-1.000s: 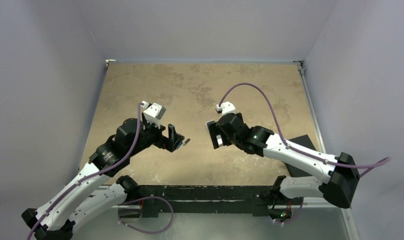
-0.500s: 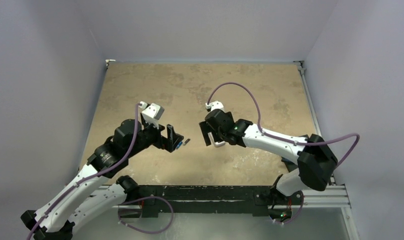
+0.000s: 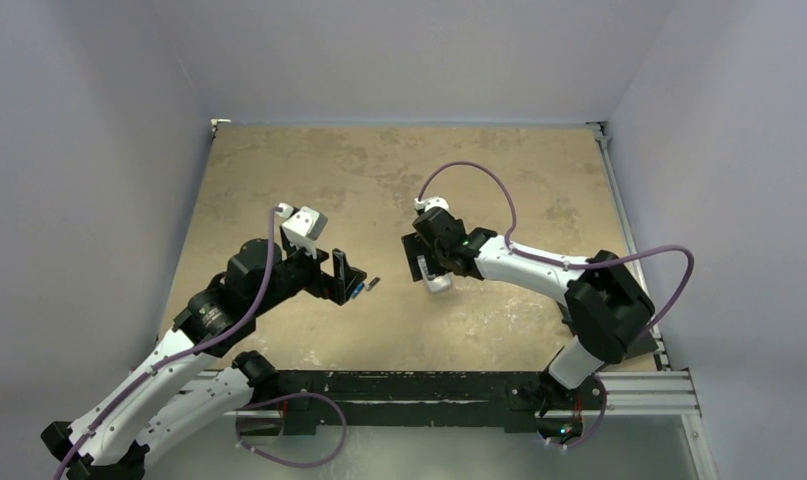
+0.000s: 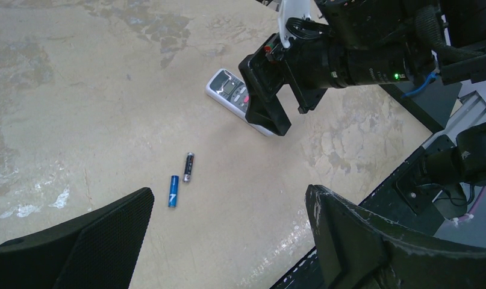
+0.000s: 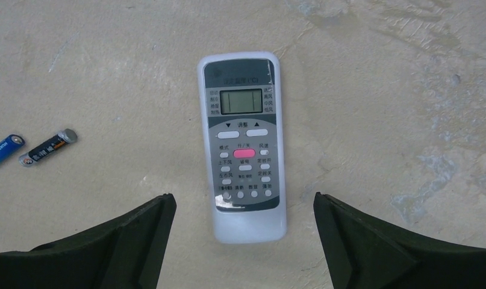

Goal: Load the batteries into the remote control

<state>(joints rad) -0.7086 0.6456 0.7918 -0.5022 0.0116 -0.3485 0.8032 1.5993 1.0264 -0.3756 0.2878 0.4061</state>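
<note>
Holding left jaws apart above the blue battery and dark battery, lying just beside each other on the surface. Farther out, hovering right jaws apart over the remote control, lying face up. Not yet loading anything; needing both picked up and inserted.

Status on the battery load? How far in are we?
Done: nothing yet. The blue battery and dark battery lie loose on the table, apart from the remote control, which lies face up. In hand: nothing; the right pincer hangs open over the remote, the left pincer open over the batteries. Left: likely turn the remote over, then fit both batteries.
</note>
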